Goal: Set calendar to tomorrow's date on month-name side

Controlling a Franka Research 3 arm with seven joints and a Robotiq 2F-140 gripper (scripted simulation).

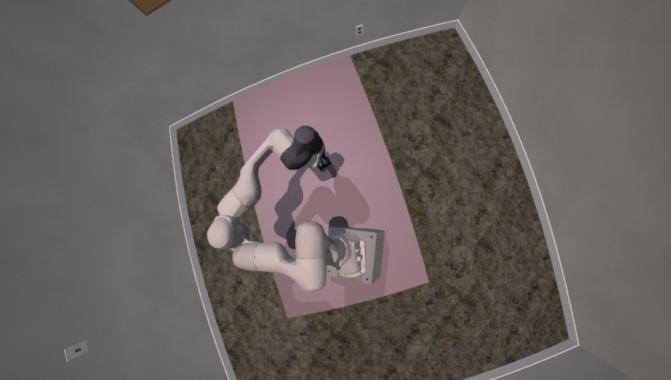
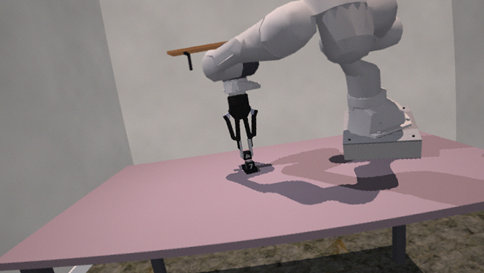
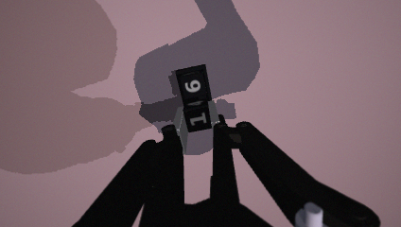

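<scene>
My gripper [image 3: 198,113] points straight down over the middle of the pink table and is shut on a black cube [image 3: 196,119] whose top face shows a 1. In the exterior view the held cube [image 2: 247,154] hangs just above a second black cube [image 2: 249,167], which stands on the table and shows a 7 on its near side. In the wrist view that second cube [image 3: 191,85] shows a 9 or 6 on top. A grey patch [image 3: 191,142] lies under the held cube; I cannot tell whether it is the tray. The gripper also shows from overhead [image 1: 325,163].
The robot base [image 2: 380,144] stands on the table to the right of the cubes. A small wooden shelf [image 2: 194,49] hangs on the back wall. The arm's shadows fall across the table between the cubes and the base.
</scene>
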